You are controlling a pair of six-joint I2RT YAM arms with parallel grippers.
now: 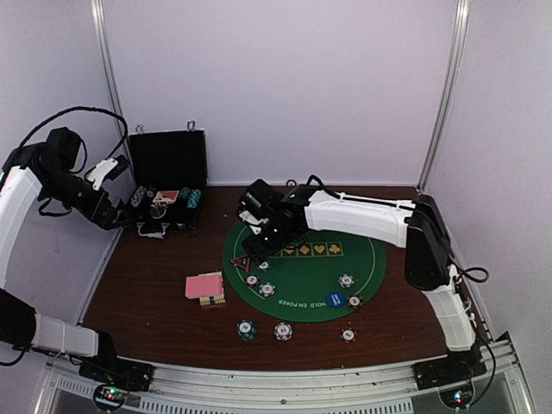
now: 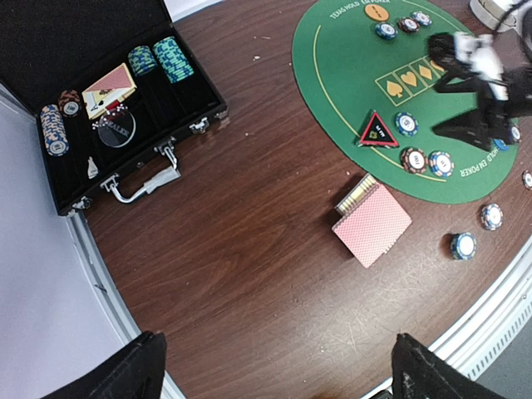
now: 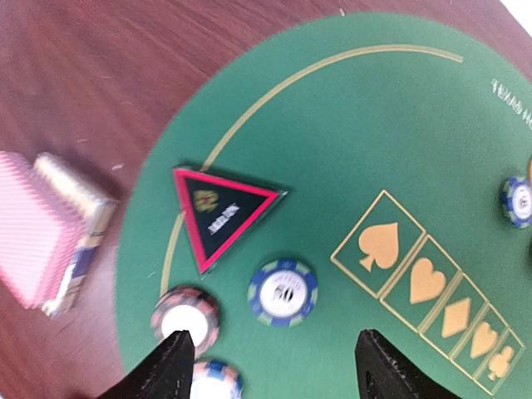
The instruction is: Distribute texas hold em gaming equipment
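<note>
Left of centre on the round green mat [image 1: 306, 274], right jaws hang spread over a striped chip [image 3: 283, 291] beside the triangular marker [image 3: 220, 218]; left jaws spread, upper left; pink cards [image 1: 204, 285] stacked on the wood table [image 1: 147, 293].

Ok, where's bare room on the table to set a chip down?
Bare tabletop between black case and card deck; also mid green mat, near the suit boxes. Crowded around the triangle marker, chips close beside it.

The left arm [image 1: 21, 194] stood raised at the left, the left gripper [image 2: 278, 374] with jaws spread wide. The right arm [image 1: 362, 216] reached forward and left, the right gripper [image 3: 274, 366] pointing down, jaws parted.
</note>
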